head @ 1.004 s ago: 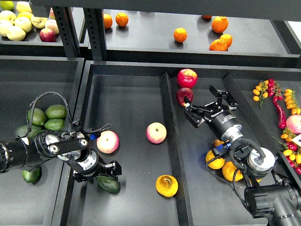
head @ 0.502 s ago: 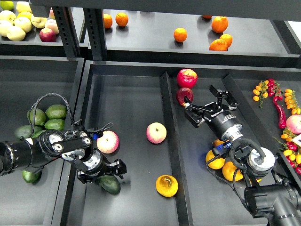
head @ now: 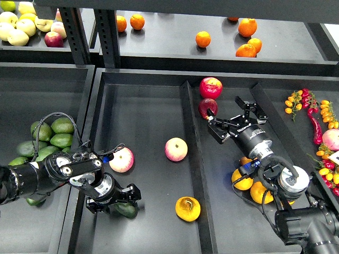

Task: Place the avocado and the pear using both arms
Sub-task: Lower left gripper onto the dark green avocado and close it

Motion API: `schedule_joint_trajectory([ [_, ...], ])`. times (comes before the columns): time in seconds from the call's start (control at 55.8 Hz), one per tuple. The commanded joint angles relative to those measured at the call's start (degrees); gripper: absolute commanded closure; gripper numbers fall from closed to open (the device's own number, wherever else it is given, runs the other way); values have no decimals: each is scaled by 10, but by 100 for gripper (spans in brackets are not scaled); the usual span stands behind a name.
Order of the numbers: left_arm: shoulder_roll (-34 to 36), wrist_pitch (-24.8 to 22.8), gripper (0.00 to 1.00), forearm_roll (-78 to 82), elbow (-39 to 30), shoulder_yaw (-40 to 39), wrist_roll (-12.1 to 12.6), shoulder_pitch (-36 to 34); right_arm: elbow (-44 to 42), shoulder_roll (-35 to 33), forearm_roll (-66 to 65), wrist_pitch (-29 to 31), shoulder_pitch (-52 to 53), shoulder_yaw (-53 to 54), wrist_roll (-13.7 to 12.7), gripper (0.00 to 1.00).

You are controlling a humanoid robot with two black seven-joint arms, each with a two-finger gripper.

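The very dark green avocado (head: 127, 210) lies on the floor of the middle tray (head: 148, 116), near its front left corner. My left gripper (head: 113, 199) hangs right over it, jaws spread wide, one finger on each side of the avocado's top. The golden orange-yellow pear (head: 187, 208) with a brown blotch lies on the same tray floor, to the right of the avocado and clear of both grippers. My right gripper (head: 231, 117) is open and empty over the right tray, just right of a dark red apple (head: 207, 107).
Two pink-and-yellow apples (head: 121, 160) (head: 176, 149) lie in the middle tray. Lighter green avocados (head: 53, 135) fill the left tray. A red apple (head: 211, 87) and oranges (head: 242, 180) lie in the right tray, behind a divider (head: 192, 148). Oranges sit on the back shelf (head: 203, 38).
My left arm has sunk lower and shifted a little right, with its gripper still over the avocado, which sits slightly further right. The right arm has not moved.
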Motion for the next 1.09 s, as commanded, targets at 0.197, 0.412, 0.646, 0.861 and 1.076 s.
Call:
schedule_joint_trajectory([
  [0.197,-6,0,13,-1,16,-16,0,12,1,0,0,11,0,0,1,1],
  [0.412,-15,0,32,-4,23,-28,0,18,1,0,0,11,0,-1,1,1],
  [0.646,-18,0,52,-17,35,-32,0,19,1,0,0,11,-1,0,1,1],
  [0.861,-18,0,65,-18,38,-44,0,22,2,0,0,11,-1,-1,1,1],
  [1.076,-17,0,66,-19,27,-51,0,1,3,0,0,11,-1,-1,1,1],
])
